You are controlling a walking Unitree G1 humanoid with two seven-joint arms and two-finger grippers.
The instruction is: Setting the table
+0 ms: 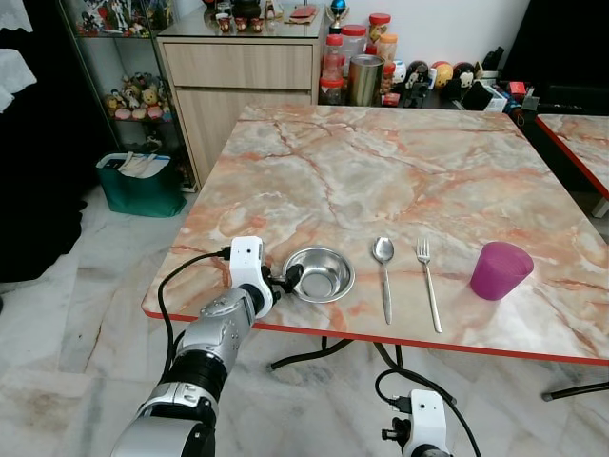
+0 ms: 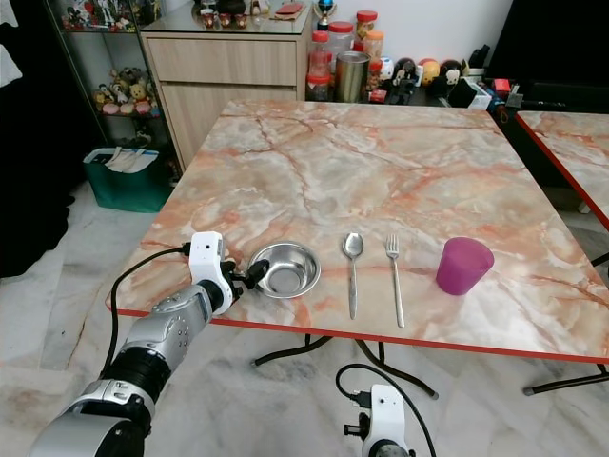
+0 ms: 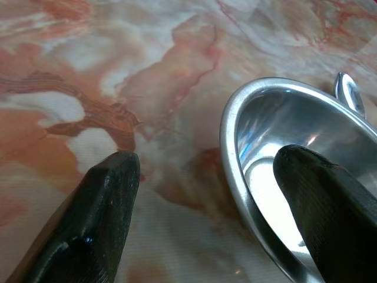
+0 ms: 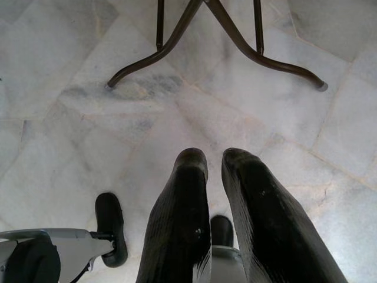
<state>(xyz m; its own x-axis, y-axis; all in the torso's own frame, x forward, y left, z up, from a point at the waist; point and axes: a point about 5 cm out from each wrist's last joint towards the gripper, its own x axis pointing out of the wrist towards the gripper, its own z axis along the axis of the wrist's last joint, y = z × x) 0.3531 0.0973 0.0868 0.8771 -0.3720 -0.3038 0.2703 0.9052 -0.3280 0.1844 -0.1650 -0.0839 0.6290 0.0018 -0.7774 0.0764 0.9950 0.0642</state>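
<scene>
A steel bowl [image 1: 320, 274] stands near the front edge of the marble table [image 1: 381, 171]. To its right lie a spoon [image 1: 383, 271] and a fork [image 1: 427, 281], then a purple cup [image 1: 500, 269] standing upright. My left gripper [image 1: 290, 278] is open at the bowl's left rim. In the left wrist view the left gripper [image 3: 206, 171] straddles the rim of the bowl [image 3: 294, 135], one finger inside it and the other finger over the tabletop outside. My right gripper [image 4: 215, 162] hangs below the table edge with its fingers together, holding nothing.
A wooden cabinet [image 1: 243, 86] and jars [image 1: 357, 67] stand behind the table. A green bin [image 1: 141, 183] sits on the floor at the far left. A second table [image 1: 576, 133] is at the right. Metal table legs [image 4: 177, 53] spread across the tiled floor.
</scene>
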